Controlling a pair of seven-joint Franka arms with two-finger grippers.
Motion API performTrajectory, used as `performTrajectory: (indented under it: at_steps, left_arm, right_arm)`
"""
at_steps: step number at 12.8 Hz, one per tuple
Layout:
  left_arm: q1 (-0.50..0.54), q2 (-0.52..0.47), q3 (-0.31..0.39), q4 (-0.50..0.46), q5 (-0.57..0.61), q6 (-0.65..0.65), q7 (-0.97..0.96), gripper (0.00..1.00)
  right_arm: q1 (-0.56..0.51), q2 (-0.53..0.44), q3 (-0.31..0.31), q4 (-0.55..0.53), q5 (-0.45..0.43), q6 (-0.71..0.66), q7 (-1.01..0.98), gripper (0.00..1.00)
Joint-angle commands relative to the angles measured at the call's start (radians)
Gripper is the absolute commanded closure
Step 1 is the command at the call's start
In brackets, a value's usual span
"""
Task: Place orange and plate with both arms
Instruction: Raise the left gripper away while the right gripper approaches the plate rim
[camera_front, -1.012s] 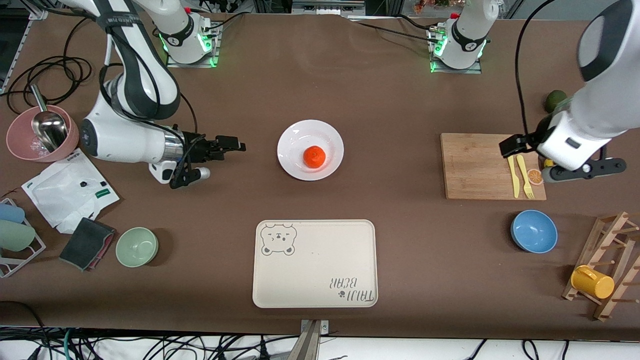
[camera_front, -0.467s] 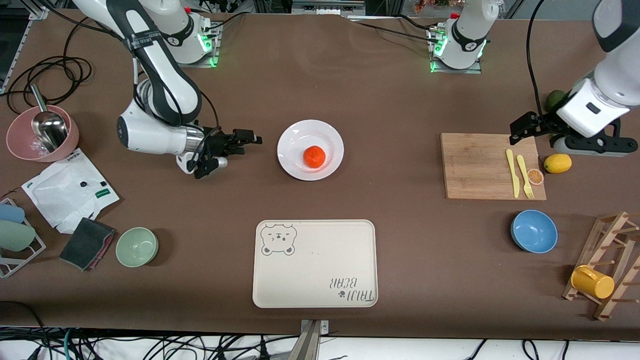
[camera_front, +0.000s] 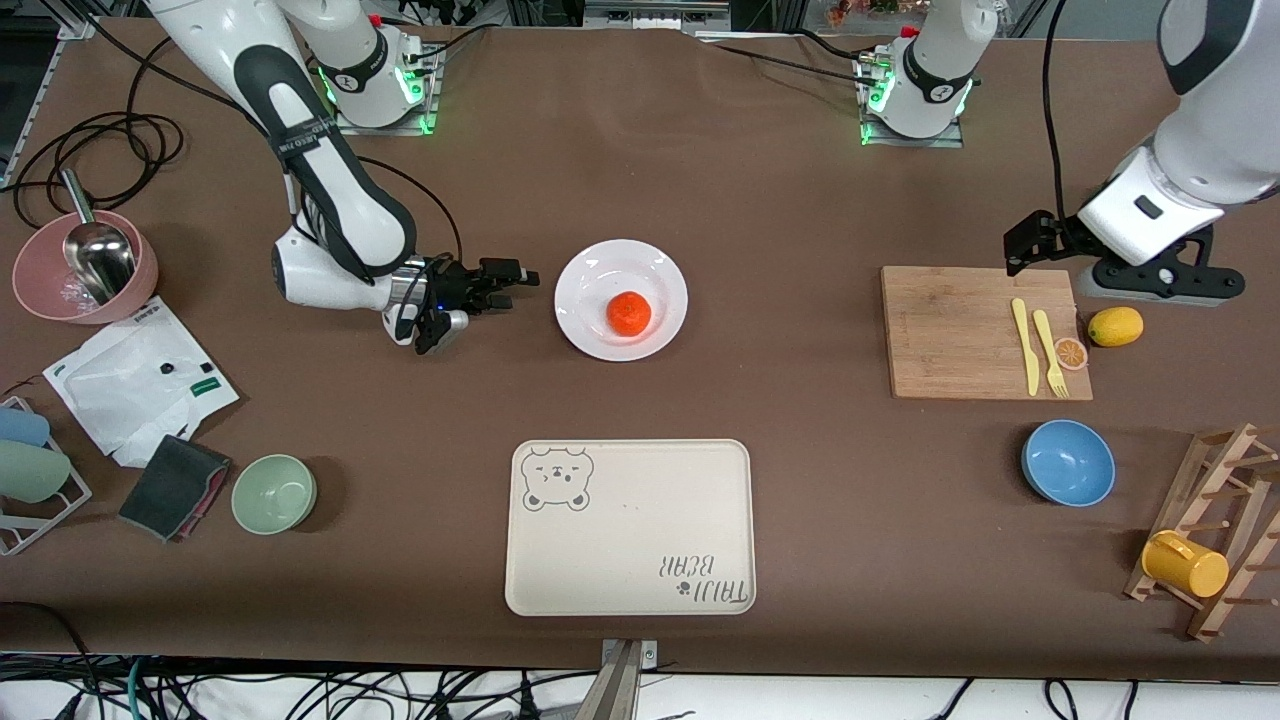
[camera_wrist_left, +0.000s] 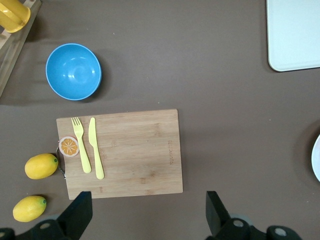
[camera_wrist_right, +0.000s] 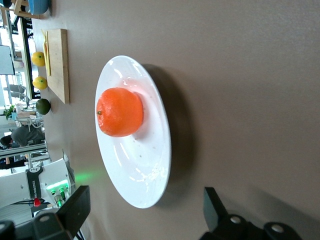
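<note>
The orange (camera_front: 629, 313) lies on the white plate (camera_front: 600, 272) at mid-table. My right gripper (camera_front: 510, 285) is low and tilted beside the plate, toward the right arm's end, a short gap from the rim, open and empty. In the right wrist view the orange (camera_wrist_right: 119, 112) and the plate (camera_wrist_right: 145, 170) lie just ahead of the open right gripper (camera_wrist_right: 145, 212). My left gripper (camera_front: 1022, 245) hangs open and empty over the edge of the cutting board (camera_front: 960, 335) nearest the arm bases. Its wrist view shows the left gripper (camera_wrist_left: 147, 215) above the board (camera_wrist_left: 135, 150).
A cream bear tray (camera_front: 630, 525) lies nearer the front camera than the plate. The board carries a yellow knife, a fork and an orange slice (camera_front: 1070, 352), with a lemon (camera_front: 1115, 326) beside it. A blue bowl (camera_front: 1068, 462), green bowl (camera_front: 274, 493), pink bowl (camera_front: 85, 265) and mug rack (camera_front: 1210, 530) stand around.
My right gripper has slid toward the plate's rim. The left gripper has drawn back from over the lemon to the board's edge, uncovering the lemon.
</note>
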Motion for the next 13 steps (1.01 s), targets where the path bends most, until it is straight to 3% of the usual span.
performTrajectory:
  at_steps: [1, 8, 13]
  left_arm:
    - [0.019, 0.028, 0.000, 0.051, -0.026, -0.031, 0.010, 0.00]
    - [0.031, 0.031, 0.000, 0.059, -0.025, -0.038, -0.058, 0.00]
    - [0.033, 0.031, 0.000, 0.059, -0.025, -0.055, -0.056, 0.00]
  right_arm:
    - [-0.006, 0.031, 0.046, -0.002, 0.084, 0.064, -0.034, 0.01]
    - [-0.006, 0.079, 0.078, 0.000, 0.166, 0.114, -0.098, 0.38]
    - [-0.006, 0.096, 0.078, 0.000, 0.172, 0.116, -0.101, 0.48]
